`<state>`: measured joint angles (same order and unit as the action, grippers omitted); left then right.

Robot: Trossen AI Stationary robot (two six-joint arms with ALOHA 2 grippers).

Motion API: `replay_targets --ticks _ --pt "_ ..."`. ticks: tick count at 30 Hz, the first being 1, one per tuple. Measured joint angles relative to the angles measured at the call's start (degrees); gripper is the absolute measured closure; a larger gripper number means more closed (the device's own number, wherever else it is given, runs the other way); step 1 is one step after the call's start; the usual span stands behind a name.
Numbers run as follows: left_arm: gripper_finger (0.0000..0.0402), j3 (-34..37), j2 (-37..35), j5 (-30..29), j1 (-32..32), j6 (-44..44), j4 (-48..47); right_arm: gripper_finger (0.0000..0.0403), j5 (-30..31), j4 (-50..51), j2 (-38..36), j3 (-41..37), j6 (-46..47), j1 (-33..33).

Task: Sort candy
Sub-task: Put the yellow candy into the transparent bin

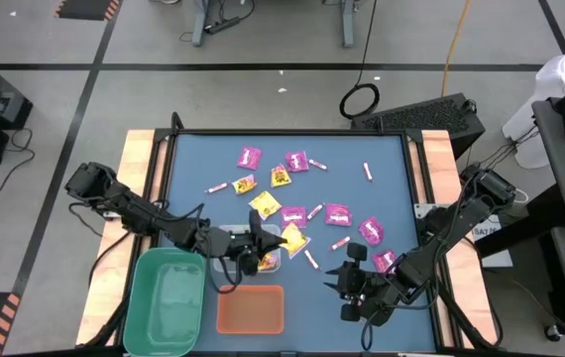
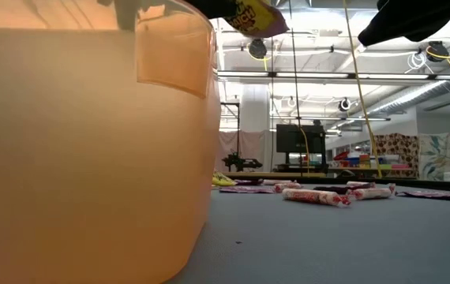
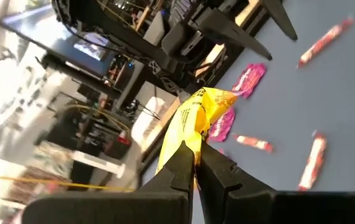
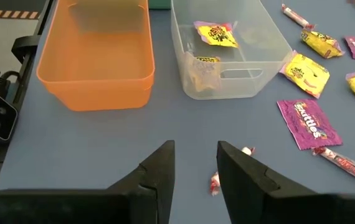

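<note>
1. centrally, the left gripper (image 1: pixel 256 248) hovers over the clear bin (image 1: pixel 263 250), its fingers (image 3: pixel 187 163) pinching a yellow packet (image 3: pixel 193 121) just right of the bin.
2. right gripper (image 1: pixel 346 283), at 5 o'clock on the blue mat (image 1: pixel 387 159), has its fingers (image 4: pixel 159 168) spread with nothing between them; a pink-and-white stick (image 4: pixel 216 180) lies on the mat just ahead of the tips.
3. clear bin interior: yellow packets (image 4: pixel 215 33) already lie inside.
4. orange bin (image 1: pixel 250 308) at 6 o'clock and green bin (image 1: pixel 168 299) at 7 o'clock.
5. loose candy: magenta packets (image 1: pixel 338 212), yellow packets and sticks (image 1: pixel 368 172) lie scattered from centre toward 12 and 3 o'clock.
</note>
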<state>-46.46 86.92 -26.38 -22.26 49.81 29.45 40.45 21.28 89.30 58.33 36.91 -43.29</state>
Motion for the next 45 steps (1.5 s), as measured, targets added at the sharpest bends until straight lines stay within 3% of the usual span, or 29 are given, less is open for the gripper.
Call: replay_targets --ticks 3,11,17,20,28,32,39,45 --pt "0.0386 0.0 0.0 0.0 0.0 -10.9 0.0 0.0293 0.0 0.0 0.0 0.0 -0.1 0.0" --pt "0.0386 0.0 0.0 -1.2 0.2 -52.7 -1.5 0.0293 0.0 0.0 0.0 0.0 -0.2 0.0" --pt "0.0386 0.0 0.0 -1.1 0.1 -73.4 -4.4 0.0293 0.1 0.0 0.0 0.0 -1.2 0.0" --pt "0.0386 0.0 0.0 0.2 0.1 -76.8 -6.2 0.0293 0.1 0.0 0.0 0.0 -1.9 0.0" --pt "0.0386 0.0 -4.3 11.1 0.3 -79.6 -17.7 0.0293 0.1 0.1 0.0 0.0 -2.4 0.1" --pt "0.0386 -0.1 -8.8 11.3 0.3 -79.9 -28.0 0.0293 0.7 0.4 0.0 0.0 -3.9 0.1" --pt "0.0386 0.0 -10.9 11.3 0.5 -87.0 -46.0 0.0293 8.8 0.3 0.0 0.0 -10.8 0.4" --pt "0.0386 0.2 -9.1 10.9 0.5 -87.0 -50.0 0.0293 10.7 0.2 0.0 0.0 -15.1 3.4"
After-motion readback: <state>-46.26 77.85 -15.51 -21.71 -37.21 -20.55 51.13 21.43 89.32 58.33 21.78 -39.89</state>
